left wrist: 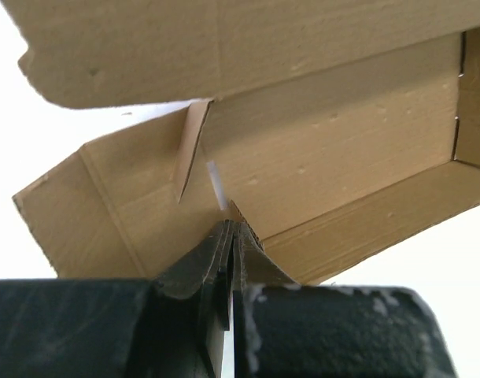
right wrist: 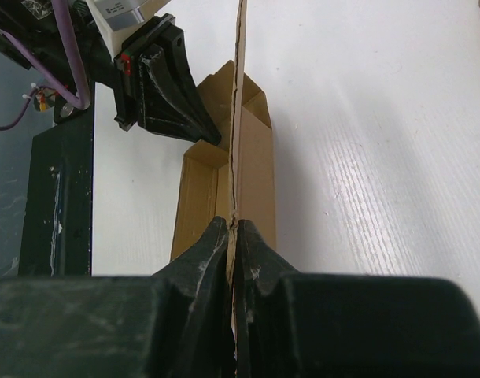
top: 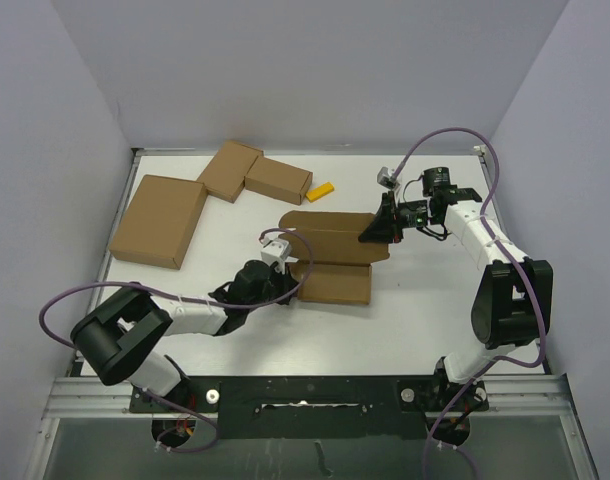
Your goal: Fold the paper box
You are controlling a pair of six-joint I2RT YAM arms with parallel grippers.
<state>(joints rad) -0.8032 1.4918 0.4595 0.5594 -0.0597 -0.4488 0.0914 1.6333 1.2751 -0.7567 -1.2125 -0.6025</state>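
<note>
A brown cardboard box [top: 335,255] lies partly folded at mid-table, its lid panel raised and its tray part near the front. My left gripper [top: 285,283] is shut on the box's left wall edge [left wrist: 234,214]; the open tray inside [left wrist: 334,150] fills the left wrist view. My right gripper [top: 377,233] is shut on the edge of the raised lid panel [right wrist: 237,118], seen edge-on in the right wrist view, with the tray [right wrist: 256,169] beyond it and the left gripper [right wrist: 165,79] at the far end.
A large flat folded box [top: 160,220] lies at the left. Two smaller folded boxes [top: 230,170] [top: 278,181] lie at the back, with a small yellow piece [top: 320,191] beside them. Purple cables trail from both arms.
</note>
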